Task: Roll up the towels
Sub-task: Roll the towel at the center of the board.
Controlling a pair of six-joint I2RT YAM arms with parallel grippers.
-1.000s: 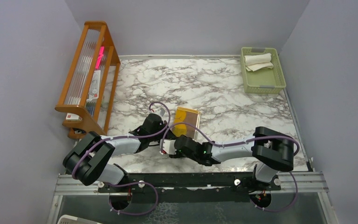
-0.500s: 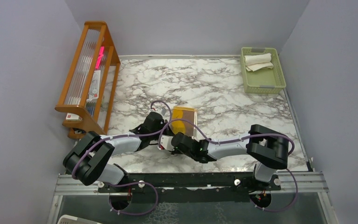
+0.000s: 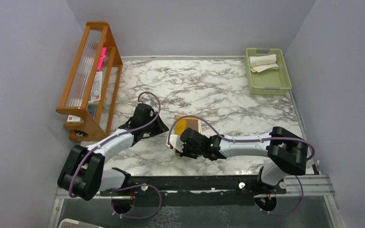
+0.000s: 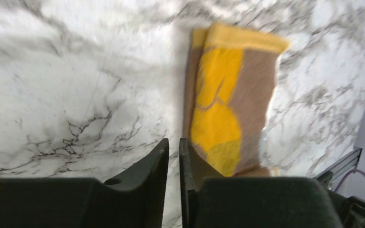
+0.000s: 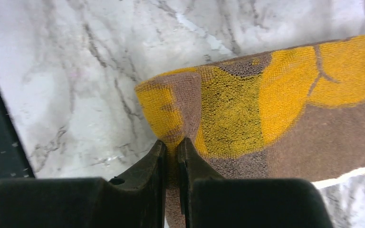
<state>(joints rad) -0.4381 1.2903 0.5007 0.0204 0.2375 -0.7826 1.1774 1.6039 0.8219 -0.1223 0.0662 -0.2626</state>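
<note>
Low over the marble surface point(image 3: 228, 95), my right fingers point(image 5: 165, 151) pinch a raised fold at the near edge of the yellow-and-brown towel point(image 5: 247, 118), with the arm stretched out to the left. My left fingers point(image 4: 164, 159) hover almost together, holding nothing, just left of it. Far right, a cream towel point(image 3: 262, 62) lies in the green basket point(image 3: 281, 86). Far left stands a wooden rack point(image 3: 86, 71), its labels unreadable.

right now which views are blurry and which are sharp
left wrist: motion-smeared, the yellow-and-brown towel has soft edges; right wrist: crisp, towel pile readable where the fingers pinch its fold; top external: sharp, evenly lit
</note>
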